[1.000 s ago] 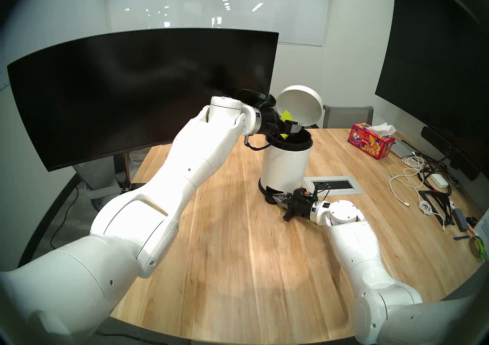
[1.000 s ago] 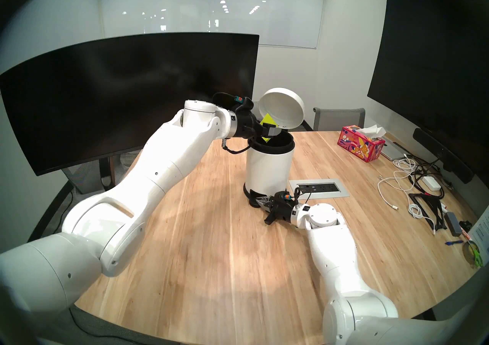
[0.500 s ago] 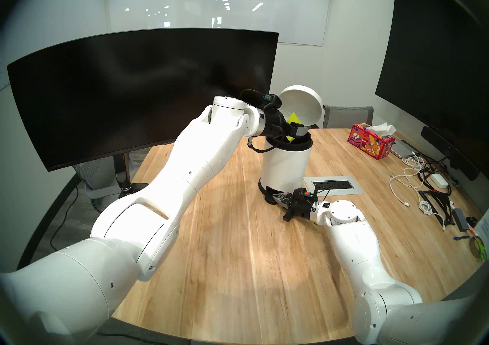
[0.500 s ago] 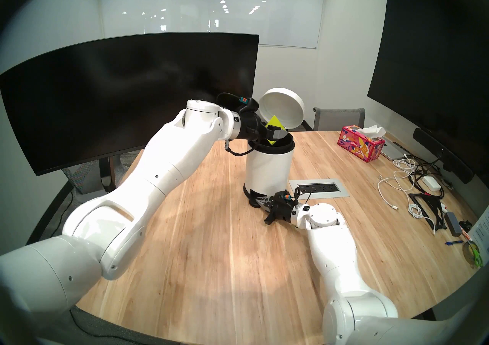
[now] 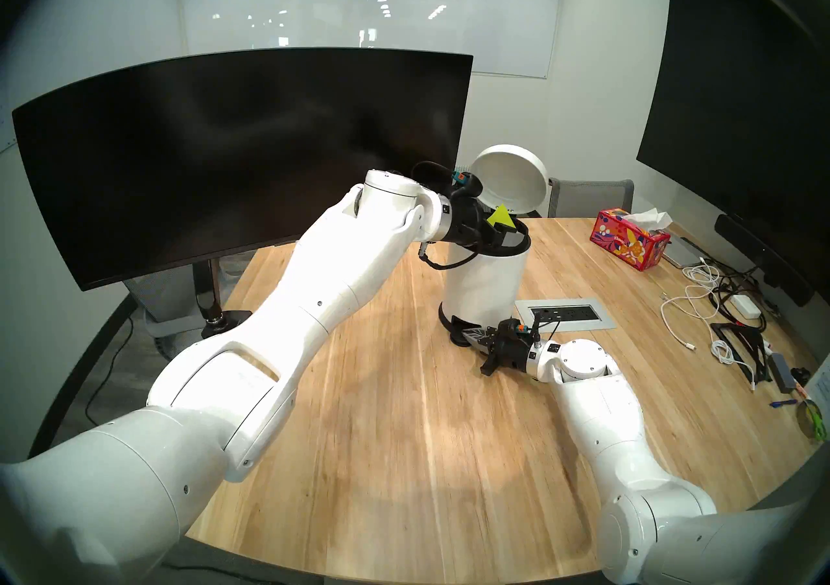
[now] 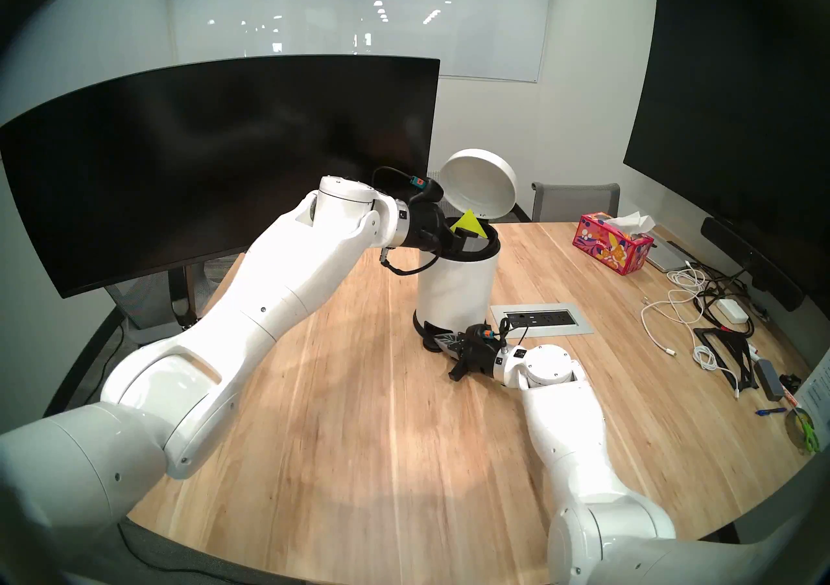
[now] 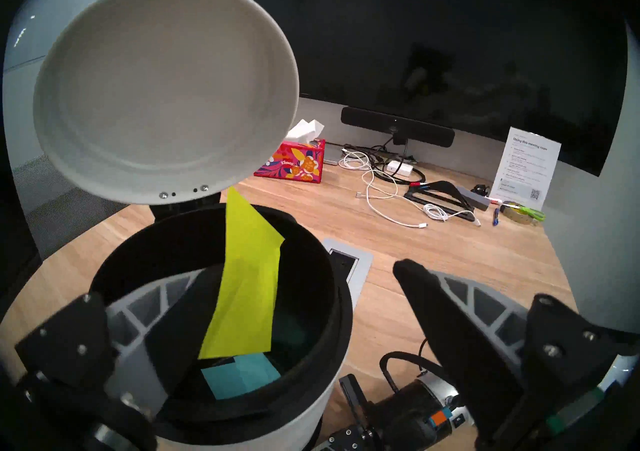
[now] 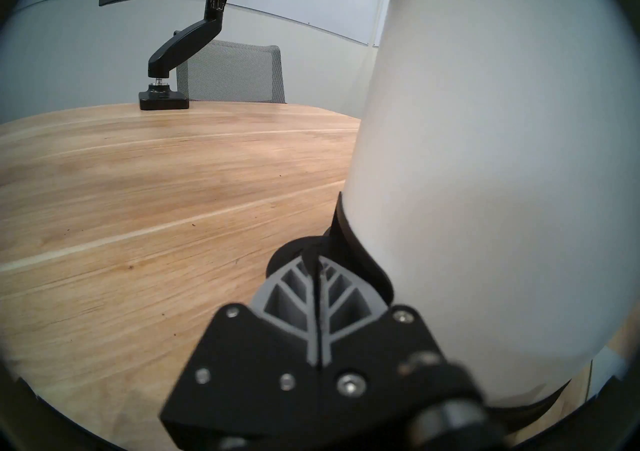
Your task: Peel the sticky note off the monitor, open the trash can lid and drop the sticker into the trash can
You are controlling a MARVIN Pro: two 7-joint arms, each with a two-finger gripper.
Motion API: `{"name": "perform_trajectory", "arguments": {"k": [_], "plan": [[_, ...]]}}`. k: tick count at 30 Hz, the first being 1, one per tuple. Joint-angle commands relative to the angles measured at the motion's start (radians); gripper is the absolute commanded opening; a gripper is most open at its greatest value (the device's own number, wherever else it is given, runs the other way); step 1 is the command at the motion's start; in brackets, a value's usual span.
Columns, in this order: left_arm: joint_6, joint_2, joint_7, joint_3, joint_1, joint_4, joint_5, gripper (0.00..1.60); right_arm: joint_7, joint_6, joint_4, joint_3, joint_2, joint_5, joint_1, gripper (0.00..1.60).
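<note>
- At centre frame of the head view, the left gripper (image 5: 506, 236) reaches over the mouth of the white trash can (image 5: 485, 287), its jaws spread wide (one finger inside the black rim, the other outside it, as the left wrist view shows).
- The yellow-green sticky note (image 7: 244, 284) stands on edge in the can's opening, clinging to the inner face of the left-hand finger (image 7: 180, 318) in the wrist view; the other finger sits well apart from it at lower right, so the paper is not pinched.
- Above it, at upper left of the wrist view, the trash can lid (image 7: 166, 93) is tipped up and open; blue paper (image 7: 239, 374) lies at the bottom of the bucket.
- Lower in the head view, the right gripper (image 5: 477, 337) is clenched with fingertips together, resting on the black foot pedal (image 8: 294, 253) at the can's base.
- The curved monitor (image 5: 242, 157) fills the left half of the frame, its screen bare.
</note>
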Motion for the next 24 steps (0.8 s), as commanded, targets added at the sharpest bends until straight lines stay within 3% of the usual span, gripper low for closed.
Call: {"name": "perform_trajectory", "arguments": {"k": [1,16,24], "plan": [[-0.024,0.004,0.008,0.001,-0.031,0.016,0.020,1.60,0.003,0.001,0.001,-0.002,0.005,-0.004,-0.001,0.00],[-0.063,-0.016,0.038,-0.002,-0.054,0.078,0.056,1.60,0.003,0.001,0.001,-0.001,0.004,-0.006,-0.001,0.00],[-0.081,-0.034,0.041,-0.029,-0.055,0.066,0.044,1.60,0.004,0.000,0.001,0.001,0.003,-0.007,-0.001,0.00]]}}
